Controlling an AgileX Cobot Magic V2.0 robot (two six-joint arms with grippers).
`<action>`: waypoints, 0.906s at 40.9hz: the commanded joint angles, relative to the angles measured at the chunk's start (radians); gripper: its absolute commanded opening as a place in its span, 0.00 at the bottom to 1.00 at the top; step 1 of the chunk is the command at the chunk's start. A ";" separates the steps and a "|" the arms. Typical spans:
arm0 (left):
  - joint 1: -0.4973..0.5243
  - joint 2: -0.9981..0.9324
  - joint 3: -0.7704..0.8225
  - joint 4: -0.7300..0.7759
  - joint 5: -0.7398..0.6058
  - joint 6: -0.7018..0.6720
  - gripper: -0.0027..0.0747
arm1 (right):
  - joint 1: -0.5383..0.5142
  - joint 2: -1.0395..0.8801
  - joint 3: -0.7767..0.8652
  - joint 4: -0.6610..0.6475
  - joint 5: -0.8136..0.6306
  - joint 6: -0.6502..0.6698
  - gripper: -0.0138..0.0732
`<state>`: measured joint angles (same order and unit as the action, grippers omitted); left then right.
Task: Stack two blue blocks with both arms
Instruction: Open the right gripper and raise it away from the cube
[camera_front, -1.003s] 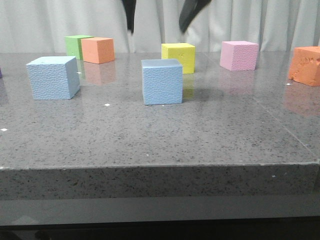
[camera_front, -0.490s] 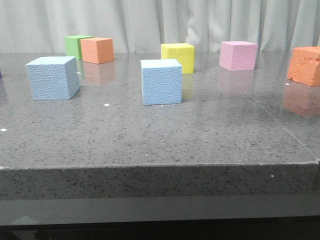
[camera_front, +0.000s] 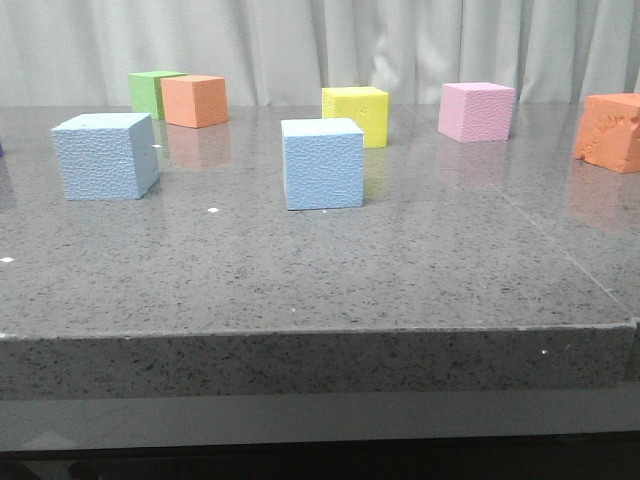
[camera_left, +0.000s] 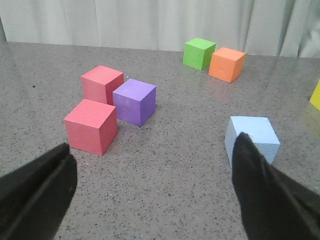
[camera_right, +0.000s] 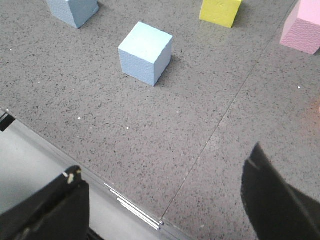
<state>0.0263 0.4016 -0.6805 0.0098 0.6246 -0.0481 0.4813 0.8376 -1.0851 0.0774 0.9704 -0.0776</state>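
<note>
no readable text, labels, numbers, signs anywhere

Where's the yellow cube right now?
In the front view, the yellow cube sits toward the back, near the middle, just behind and right of the centre blue cube, with the pink cube further right.

Front view: orange cube (camera_front: 611, 131) at far right cut by frame edge; green cube (camera_front: 148, 91) partly hidden behind another orange cube (camera_front: 195, 100). Both arms out of frame.
</note>
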 joint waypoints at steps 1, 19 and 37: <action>-0.007 0.016 -0.027 0.001 -0.074 0.000 0.83 | -0.004 -0.097 0.058 -0.004 -0.121 -0.010 0.87; -0.007 0.016 -0.027 -0.001 -0.074 0.000 0.83 | -0.004 -0.220 0.163 -0.004 -0.138 -0.010 0.87; -0.132 0.018 -0.027 -0.070 -0.122 0.000 0.83 | -0.004 -0.220 0.163 -0.004 -0.138 -0.010 0.87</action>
<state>-0.0615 0.4016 -0.6805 -0.0454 0.6035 -0.0481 0.4813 0.6174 -0.8982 0.0774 0.8981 -0.0776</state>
